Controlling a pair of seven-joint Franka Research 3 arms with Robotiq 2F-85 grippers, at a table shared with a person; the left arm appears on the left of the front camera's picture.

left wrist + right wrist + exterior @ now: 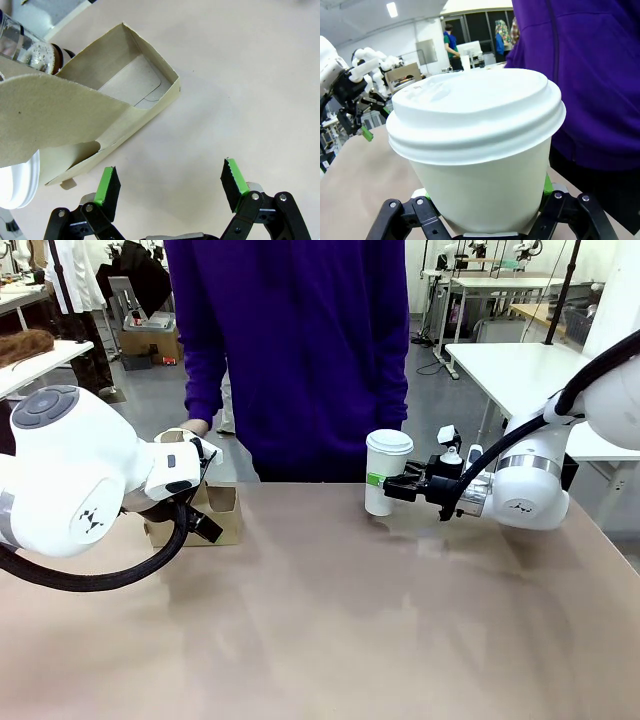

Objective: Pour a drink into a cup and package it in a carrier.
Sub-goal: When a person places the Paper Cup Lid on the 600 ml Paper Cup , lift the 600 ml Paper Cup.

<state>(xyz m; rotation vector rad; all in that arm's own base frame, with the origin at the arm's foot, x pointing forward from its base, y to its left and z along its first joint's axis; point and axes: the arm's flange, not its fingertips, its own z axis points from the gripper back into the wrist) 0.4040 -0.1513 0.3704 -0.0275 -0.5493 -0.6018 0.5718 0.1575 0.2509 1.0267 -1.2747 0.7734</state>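
Two pads of the right gripper (392, 486) are being pressed against the sides of a lidded white paper cup (388, 460), so these jaws are pinching it low on its body. The cup is being held upright, long axis vertical, at or just above the surface (330, 620); whether it is resting there cannot be told. Any drink inside is being hidden by the lid. The brown cardboard carrier (222, 512) is lying well apart from the cup, toward the robot's left. It is just beside the left gripper (170, 182), whose jaws are being held spread and empty over bare surface. A glass carafe (25, 50) is being partly screened by the carrier's wall. By this layout, a leftward carry is being called for, and the right arm is better placed to lower the cup upright into an open slot.
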